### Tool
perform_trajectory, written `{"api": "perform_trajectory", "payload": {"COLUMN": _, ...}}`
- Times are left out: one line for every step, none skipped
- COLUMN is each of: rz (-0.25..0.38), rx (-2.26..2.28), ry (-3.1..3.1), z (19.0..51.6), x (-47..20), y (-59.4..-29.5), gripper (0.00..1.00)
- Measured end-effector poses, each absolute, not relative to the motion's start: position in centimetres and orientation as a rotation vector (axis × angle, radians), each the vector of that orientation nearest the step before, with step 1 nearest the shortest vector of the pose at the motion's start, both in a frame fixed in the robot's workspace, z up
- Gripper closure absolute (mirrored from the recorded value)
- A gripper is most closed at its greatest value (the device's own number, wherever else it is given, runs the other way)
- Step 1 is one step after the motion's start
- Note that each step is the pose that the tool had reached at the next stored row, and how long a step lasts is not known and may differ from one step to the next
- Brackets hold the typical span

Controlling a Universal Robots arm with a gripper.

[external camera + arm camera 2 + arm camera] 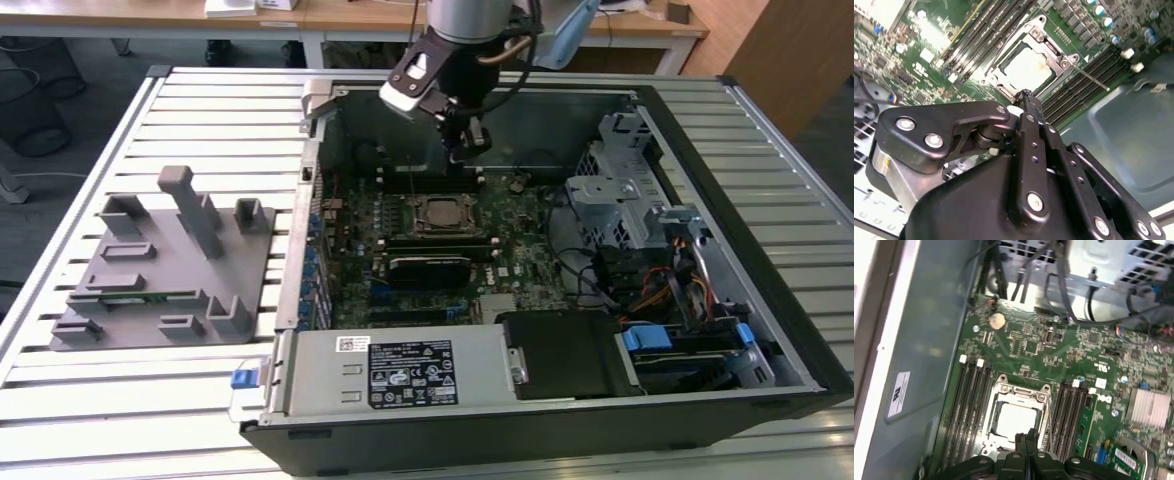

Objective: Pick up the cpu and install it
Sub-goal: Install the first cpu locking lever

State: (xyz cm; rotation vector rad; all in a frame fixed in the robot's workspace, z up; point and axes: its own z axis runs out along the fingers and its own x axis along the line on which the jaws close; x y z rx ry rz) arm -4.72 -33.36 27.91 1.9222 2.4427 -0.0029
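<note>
The cpu, a pale shiny square, lies in the metal socket frame in the middle of the green motherboard inside the open computer case. My gripper hangs a little above the board, just behind the socket in the exterior view, with its black fingers pressed together and nothing between them. In the second wrist view the fingertips hover over the near edge of the cpu, and the socket's thin lever stands up beside it. The first wrist view shows the gripper directly over the edge of the cpu.
Black memory slots flank the socket. A drive cage with cables stands at the exterior view's right, and a power supply sits at the front. The case wall rises behind the gripper. A grey fixture block lies left of the case.
</note>
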Motion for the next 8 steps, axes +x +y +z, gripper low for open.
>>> {"api": "perform_trajectory", "payload": {"rz": -0.003, "rx": 1.9, "ry": 2.46, "z": 27.9, "x": -4.72, "y": -33.36, "gripper": 0.89}}
{"api": "perform_trajectory", "payload": {"rz": -0.002, "rx": 1.879, "ry": 2.476, "z": 27.89, "x": -4.72, "y": -33.36, "gripper": 0.89}}
{"api": "perform_trajectory", "payload": {"rz": -0.002, "rx": 1.857, "ry": 2.493, "z": 27.88, "x": -4.72, "y": -33.36, "gripper": 0.89}}
{"api": "perform_trajectory", "payload": {"rz": -0.001, "rx": 1.839, "ry": 2.506, "z": 27.88, "x": -4.72, "y": -33.36, "gripper": 0.89}}
{"api": "perform_trajectory", "payload": {"rz": -0.001, "rx": 1.826, "ry": 2.515, "z": 27.87, "x": -4.72, "y": -33.36, "gripper": 0.89}}
{"api": "perform_trajectory", "payload": {"rz": -0.001, "rx": 1.817, "ry": 2.522, "z": 27.87, "x": -4.72, "y": -33.36, "gripper": 0.89}}
{"api": "perform_trajectory", "payload": {"rz": -0.001, "rx": 1.809, "ry": 2.528, "z": 27.88, "x": -4.73, "y": -33.38, "gripper": 0.89}}
{"api": "perform_trajectory", "payload": {"rz": 0.0, "rx": 1.8, "ry": 2.534, "z": 27.87, "x": -4.73, "y": -33.39, "gripper": 0.89}}
